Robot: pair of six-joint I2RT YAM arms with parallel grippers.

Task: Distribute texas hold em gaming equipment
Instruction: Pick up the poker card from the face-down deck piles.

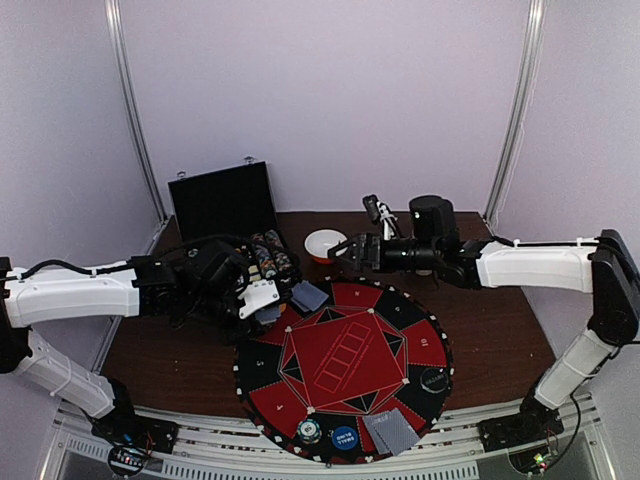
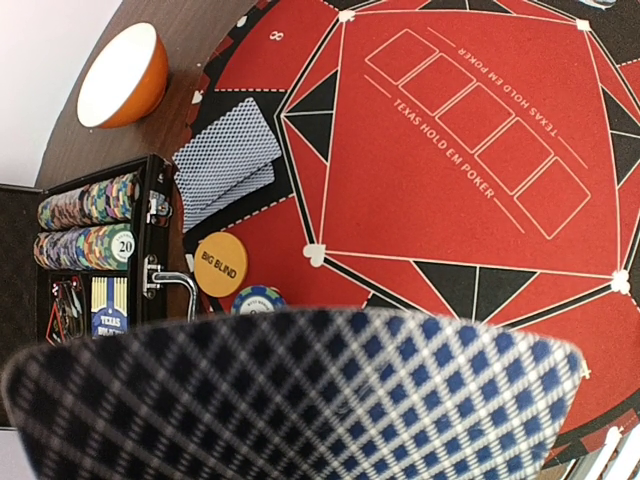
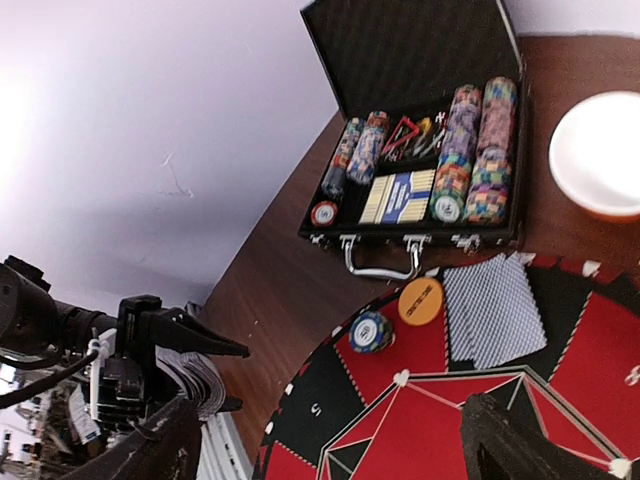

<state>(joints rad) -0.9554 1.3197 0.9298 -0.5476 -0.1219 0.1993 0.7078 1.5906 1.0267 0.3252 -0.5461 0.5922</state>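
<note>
Grey-blue and checked, a small playing card is pinched in my left gripper over the edge of the round red-and-black felt mat, beside the open black briefcase. Two more cards lie face down on the mat near an orange disc. My right gripper hangs with its fingers spread, holding nothing.

Mat: "TEXAS HOLD EM POKER" in white beneath five card outlines; numeral "8" on rim; orange disc: "BIG BLIND"; chip in briefcase: "20"; blue box: "TEXAS".
</note>
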